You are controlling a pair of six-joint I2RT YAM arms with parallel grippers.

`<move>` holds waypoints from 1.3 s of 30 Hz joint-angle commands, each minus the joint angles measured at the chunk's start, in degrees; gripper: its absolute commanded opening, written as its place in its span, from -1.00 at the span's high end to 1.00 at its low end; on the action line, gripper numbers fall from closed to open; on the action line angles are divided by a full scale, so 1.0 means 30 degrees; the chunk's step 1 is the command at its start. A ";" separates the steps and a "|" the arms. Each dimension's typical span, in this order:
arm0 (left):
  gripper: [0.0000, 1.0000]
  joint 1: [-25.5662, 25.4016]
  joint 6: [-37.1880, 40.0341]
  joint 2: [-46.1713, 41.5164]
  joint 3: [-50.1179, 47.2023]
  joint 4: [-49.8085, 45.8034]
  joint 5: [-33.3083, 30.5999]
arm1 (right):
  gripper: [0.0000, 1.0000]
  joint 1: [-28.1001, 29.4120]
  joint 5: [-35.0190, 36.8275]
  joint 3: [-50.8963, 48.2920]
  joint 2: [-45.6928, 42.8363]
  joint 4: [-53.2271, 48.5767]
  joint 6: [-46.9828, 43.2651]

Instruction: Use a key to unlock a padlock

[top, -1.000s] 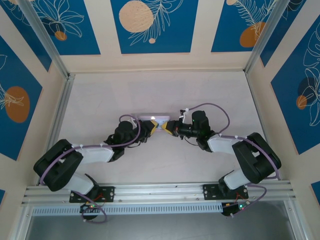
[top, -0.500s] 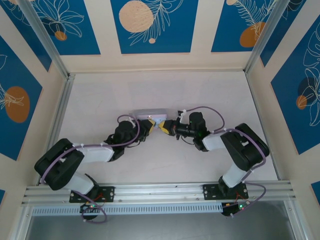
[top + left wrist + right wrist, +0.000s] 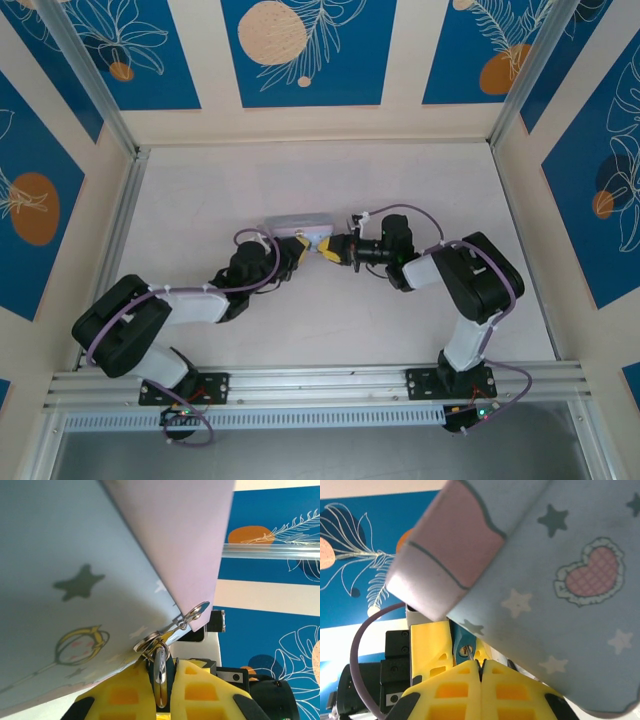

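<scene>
The pale blue cartoon tin [image 3: 295, 223] lies mid-table, and both grippers meet at its near edge. In the left wrist view the tiny dark padlock [image 3: 161, 672] sits pinched between the yellow fingers of my left gripper [image 3: 167, 666], its thin shackle [image 3: 150, 643] hooked through the tin's hasp. In the right wrist view my right gripper [image 3: 481, 664] is shut on the thin key [image 3: 469, 655], whose tip sits at the keyhole of the bluish padlock [image 3: 462, 647]. From above, my left gripper [image 3: 300, 250] and right gripper [image 3: 327, 251] are nearly touching.
The tin's lid [image 3: 75, 570] and side [image 3: 560, 580] loom right over both sets of fingers. Aluminium rails [image 3: 120, 215] line the table's sides, and a rail [image 3: 320, 382] runs along the near edge by the arm bases.
The right arm's elbow has swung in toward the middle. Tin and both grippers have shifted slightly left and away. The grips are unchanged.
</scene>
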 commanded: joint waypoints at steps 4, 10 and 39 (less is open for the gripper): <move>1.00 -0.0885 0.0644 -0.0039 0.0487 0.1590 0.4279 | 1.00 -0.0264 -0.0693 0.1385 -0.0470 -0.1091 -0.3082; 1.00 -0.0889 0.0671 0.0105 0.0630 0.1497 0.4368 | 1.00 -0.0268 -0.0151 0.1555 -0.1350 -0.3275 -0.4981; 1.00 -0.1248 0.0221 0.1353 0.0622 0.0893 0.2141 | 0.71 0.1363 0.2238 0.3191 -0.0542 -0.3620 -0.3868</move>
